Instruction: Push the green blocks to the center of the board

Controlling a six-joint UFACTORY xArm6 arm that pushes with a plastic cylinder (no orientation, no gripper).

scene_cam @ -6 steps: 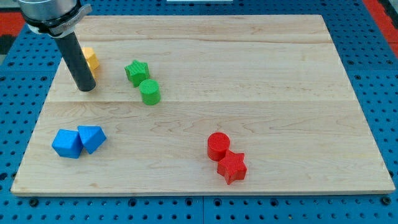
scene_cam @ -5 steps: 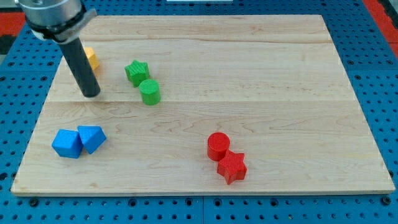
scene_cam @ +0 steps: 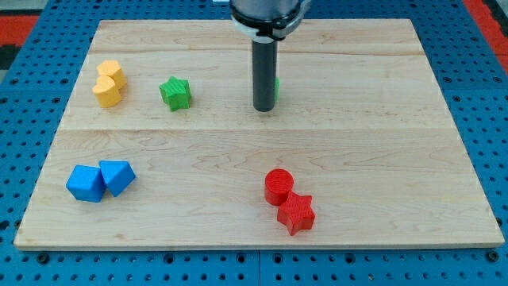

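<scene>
My tip [scene_cam: 263, 108] rests on the wooden board [scene_cam: 357, 143], hiding most of a green block [scene_cam: 275, 86]; green star-shaped block [scene_cam: 175, 92] lies well left. No claw fitted.

A single camera looks down at the counter [scene_cam: 357, 119] from above and from the side of the view's bottom, tilted so that the far edge at the view's top appears shorter than the near edge. The whole wooden board fits in the frame, with a strip of blue perforated base [scene_cam: 484, 95] showing around it on the left, right and bottom. The rod enters from the view's top, its upper mount cut off by the frame edge. The distance is moderate: each block reads clearly. No second view exists to share anything with.
</scene>
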